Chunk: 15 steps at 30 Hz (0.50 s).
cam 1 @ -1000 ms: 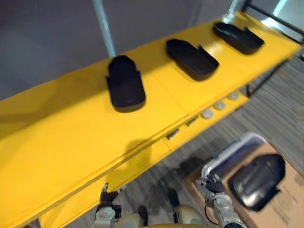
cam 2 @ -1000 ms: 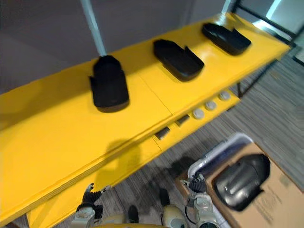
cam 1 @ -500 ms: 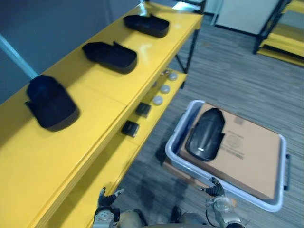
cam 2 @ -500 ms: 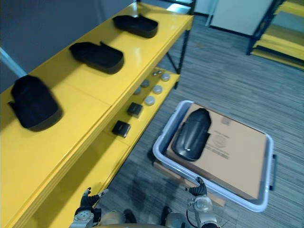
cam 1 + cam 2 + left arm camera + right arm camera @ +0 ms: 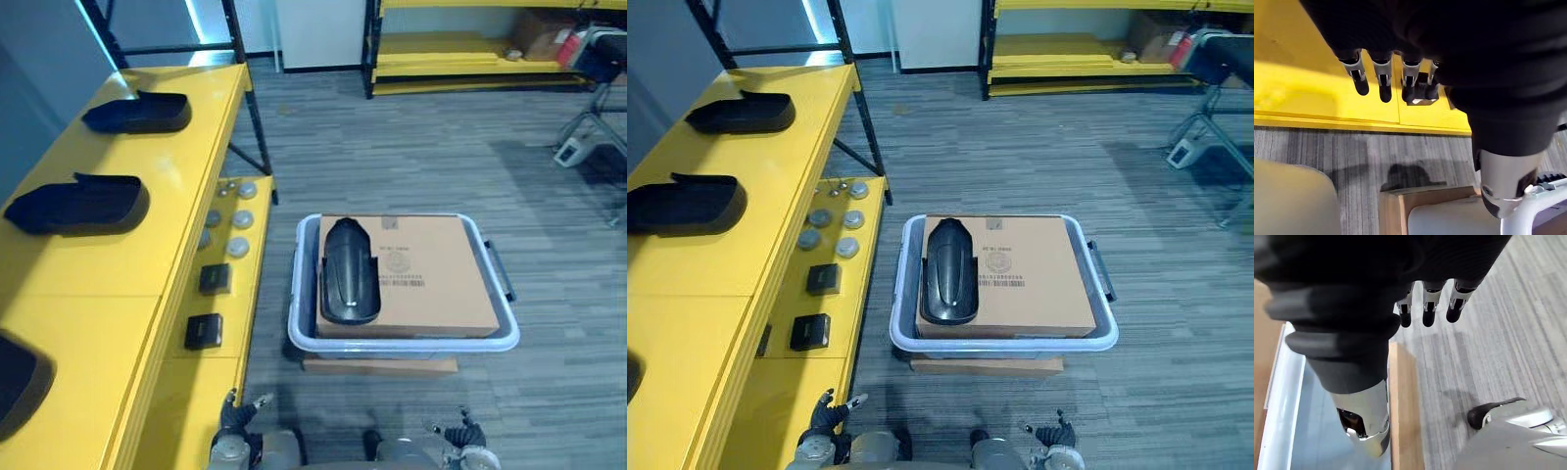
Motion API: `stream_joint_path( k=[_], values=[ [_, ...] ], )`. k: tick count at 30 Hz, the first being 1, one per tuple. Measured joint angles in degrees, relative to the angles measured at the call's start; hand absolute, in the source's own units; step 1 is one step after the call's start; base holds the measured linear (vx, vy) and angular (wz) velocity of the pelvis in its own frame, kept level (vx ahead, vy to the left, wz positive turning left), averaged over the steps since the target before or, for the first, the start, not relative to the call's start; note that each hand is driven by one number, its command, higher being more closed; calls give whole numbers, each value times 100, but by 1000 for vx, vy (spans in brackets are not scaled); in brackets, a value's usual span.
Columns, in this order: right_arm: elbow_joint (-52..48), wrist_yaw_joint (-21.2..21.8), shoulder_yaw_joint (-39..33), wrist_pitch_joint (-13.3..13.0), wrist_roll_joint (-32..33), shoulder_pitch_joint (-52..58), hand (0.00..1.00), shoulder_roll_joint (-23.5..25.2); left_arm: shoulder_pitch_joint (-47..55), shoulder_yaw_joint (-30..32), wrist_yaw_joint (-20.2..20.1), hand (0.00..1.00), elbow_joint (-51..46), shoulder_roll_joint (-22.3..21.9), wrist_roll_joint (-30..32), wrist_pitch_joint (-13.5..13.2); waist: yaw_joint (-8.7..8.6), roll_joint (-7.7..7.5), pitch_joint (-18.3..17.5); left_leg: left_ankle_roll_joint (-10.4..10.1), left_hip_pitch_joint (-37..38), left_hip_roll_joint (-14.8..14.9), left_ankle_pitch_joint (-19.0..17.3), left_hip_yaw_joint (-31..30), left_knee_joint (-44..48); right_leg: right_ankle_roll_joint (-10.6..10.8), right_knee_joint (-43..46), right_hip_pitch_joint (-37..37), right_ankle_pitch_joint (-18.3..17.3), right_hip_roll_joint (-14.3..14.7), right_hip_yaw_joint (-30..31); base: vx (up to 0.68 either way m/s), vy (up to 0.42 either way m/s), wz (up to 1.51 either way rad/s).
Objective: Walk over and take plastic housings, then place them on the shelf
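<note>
- The black plastic housing (image 5: 348, 284) lies lengthwise on the left part of a cardboard box (image 5: 441, 294). The box sits in a pale bin (image 5: 402, 344) on the grey striped floor (image 5: 392, 147), just beside the yellow shelf (image 5: 98, 284).
- The left hand (image 5: 235, 423) hangs low at the near edge of the eye views, next to the shelf's lower tier (image 5: 196, 387). Its wrist view shows the fingers straight and slightly apart, with nothing in them.
- The right hand (image 5: 462, 434) hangs low over the floor, on the near side of the bin and apart from it. Its fingers are straight, side by side, and empty.
- On the shelf's top lie a far housing (image 5: 137, 111) and a middle housing (image 5: 78, 203), well apart. The edge of a near housing (image 5: 15, 382) shows at the view's left border.
- The lower tier carries a cluster of round discs (image 5: 238, 220) and, nearer the robot, two small black blocks (image 5: 215, 278).
</note>
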Motion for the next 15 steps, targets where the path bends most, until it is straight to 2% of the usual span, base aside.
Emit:
stream_joint_path(
  k=[2,9,14,15],
  values=[
    [-332,-93,-165,-11,65,69,0,9,0,5,1,0,-2,50,0,0,-1,9,-37,0,143,-27,0,-11,-66,0,-7,127,1,-29,-107,177,77,9],
    [-2083,-442,-1122,-124,117,334,0,3,129,16,1,0,-2,30,-4,6,-8,-144,-194,1,406,-3,1,-63,-129,-3,22,383,2,-21,-269,100,-6,7],
    [-4328,-631,-1582,-193,223,752,0,-19,347,20,-20,0,-43,-14,-78,9,-127,-172,-460,-46,596,91,29,-49,-124,-4,325,432,2,39,-401,88,-28,4],
    [-4500,-640,-1634,-225,224,752,0,-23,365,19,-21,0,-43,-16,-80,9,-133,-187,-474,-79,631,96,50,-47,-124,-4,379,438,2,45,-400,114,-46,-3]
  ],
)
